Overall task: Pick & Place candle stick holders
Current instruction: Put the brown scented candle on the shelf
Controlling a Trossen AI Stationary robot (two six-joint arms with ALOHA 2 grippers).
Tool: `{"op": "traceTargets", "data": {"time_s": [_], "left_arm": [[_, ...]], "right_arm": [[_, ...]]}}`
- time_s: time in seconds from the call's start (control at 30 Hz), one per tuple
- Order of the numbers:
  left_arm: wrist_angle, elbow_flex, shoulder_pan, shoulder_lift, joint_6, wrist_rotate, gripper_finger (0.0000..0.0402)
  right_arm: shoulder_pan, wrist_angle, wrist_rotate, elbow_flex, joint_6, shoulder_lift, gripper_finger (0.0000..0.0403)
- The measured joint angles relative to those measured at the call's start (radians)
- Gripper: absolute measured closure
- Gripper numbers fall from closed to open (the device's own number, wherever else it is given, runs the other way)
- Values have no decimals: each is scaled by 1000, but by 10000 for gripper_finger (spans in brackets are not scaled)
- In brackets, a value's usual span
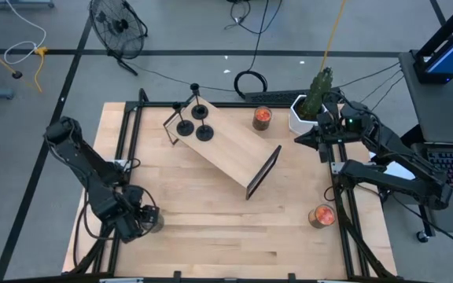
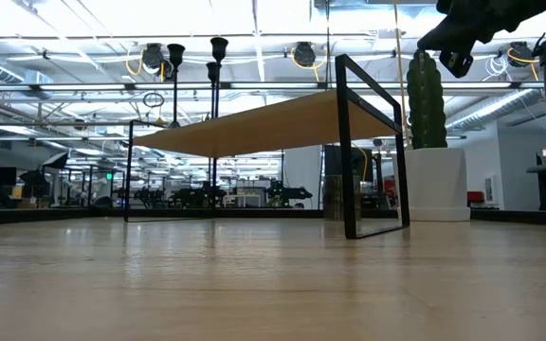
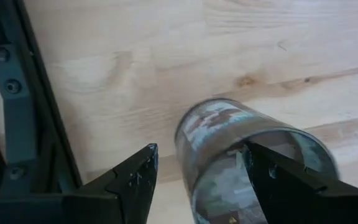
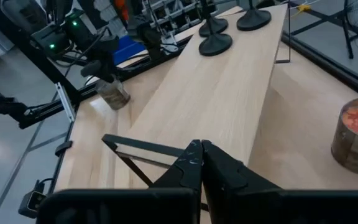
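1. While the counter (image 1: 211,236) carries a tilted wooden shelf (image 1: 230,149), the three holders (image 1: 196,124) stand on its far end.
2. Left gripper (image 3: 197,168), at the near-left corner: fingers partly open and closing astride a jar's rim, not gripping it.
3. Right gripper (image 4: 202,149), raised beside the plant (image 1: 314,98): fingers closed, empty.
4. Risk: tall thin holders could topple if the shelf is bumped.
5. Two candles (image 1: 263,117) sit near the path.

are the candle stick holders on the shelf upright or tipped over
Upright. The three candle stick holders rest on their disc bases on the wooden shelf, and the low view shows their stems standing vertical.
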Motion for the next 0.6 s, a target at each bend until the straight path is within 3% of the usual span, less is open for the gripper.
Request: {"op": "traceTargets", "data": {"time_s": [0.13,0.47,0.6], "left_arm": [[35,-19,0,-2,16,2,193],[53,-23,-1,-2,48,-56,384],[43,-26,0,0,70,-79,393]], "right_arm": [[0,0,-2,0,0,8,403],[0,0,-2,0,0,33,403],[0,0,-2,0,0,36,403]]}}
